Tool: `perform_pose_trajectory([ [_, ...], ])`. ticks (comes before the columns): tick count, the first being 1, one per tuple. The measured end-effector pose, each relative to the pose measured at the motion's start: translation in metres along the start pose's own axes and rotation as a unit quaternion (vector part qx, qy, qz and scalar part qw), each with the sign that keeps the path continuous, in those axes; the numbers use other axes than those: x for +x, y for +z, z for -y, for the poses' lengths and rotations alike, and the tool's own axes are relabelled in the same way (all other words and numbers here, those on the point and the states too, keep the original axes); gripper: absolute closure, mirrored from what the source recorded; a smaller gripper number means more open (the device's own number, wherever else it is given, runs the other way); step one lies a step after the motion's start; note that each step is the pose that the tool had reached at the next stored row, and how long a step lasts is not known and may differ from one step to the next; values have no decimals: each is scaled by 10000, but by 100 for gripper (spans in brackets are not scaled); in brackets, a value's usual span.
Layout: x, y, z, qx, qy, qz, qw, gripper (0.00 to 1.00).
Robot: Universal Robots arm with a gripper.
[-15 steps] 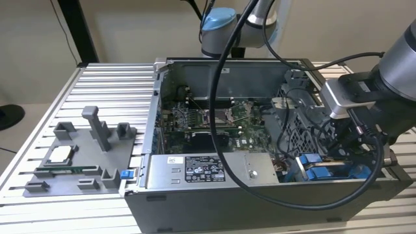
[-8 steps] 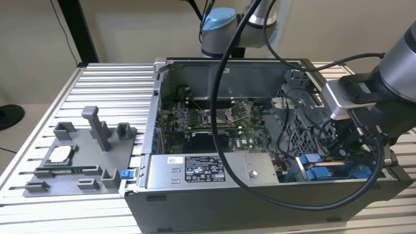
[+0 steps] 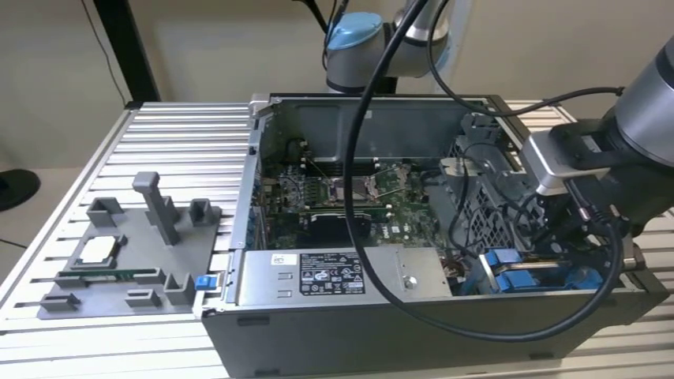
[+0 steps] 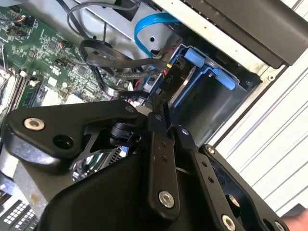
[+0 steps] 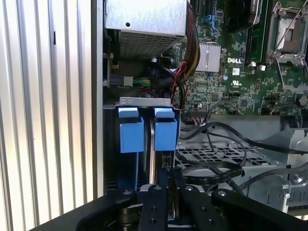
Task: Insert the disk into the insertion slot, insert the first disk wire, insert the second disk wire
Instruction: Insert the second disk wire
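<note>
The disk sits in its blue carrier frame inside the insertion slot, a grey metal bay at the case's corner. In the first wrist view the disk appears edge-on between two blue tabs. My gripper hangs right over the disk's end, its fingers pressed together on a black wire connector with red and yellow leads. The same gripper points down at the bay. A light blue disk wire loops loose just beyond. In the exterior view the blue carriers lie at the case's near right corner.
The open computer case stands on a slatted metal table. The grey power-supply box and the motherboard lie beside the bay. Black cables cross a perforated cage. A grey fixture tray sits at the exterior view's left.
</note>
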State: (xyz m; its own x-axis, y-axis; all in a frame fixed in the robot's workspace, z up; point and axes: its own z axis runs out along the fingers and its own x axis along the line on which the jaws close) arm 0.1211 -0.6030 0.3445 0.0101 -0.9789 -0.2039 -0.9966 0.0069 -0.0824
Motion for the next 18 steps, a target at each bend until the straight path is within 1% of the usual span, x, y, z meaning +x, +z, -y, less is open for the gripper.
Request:
perform_pose_trajectory([
  [3,0,13,0,13,-4,-1,10000,100],
  [18,-14,37,0,30,-7,0,10000,100],
])
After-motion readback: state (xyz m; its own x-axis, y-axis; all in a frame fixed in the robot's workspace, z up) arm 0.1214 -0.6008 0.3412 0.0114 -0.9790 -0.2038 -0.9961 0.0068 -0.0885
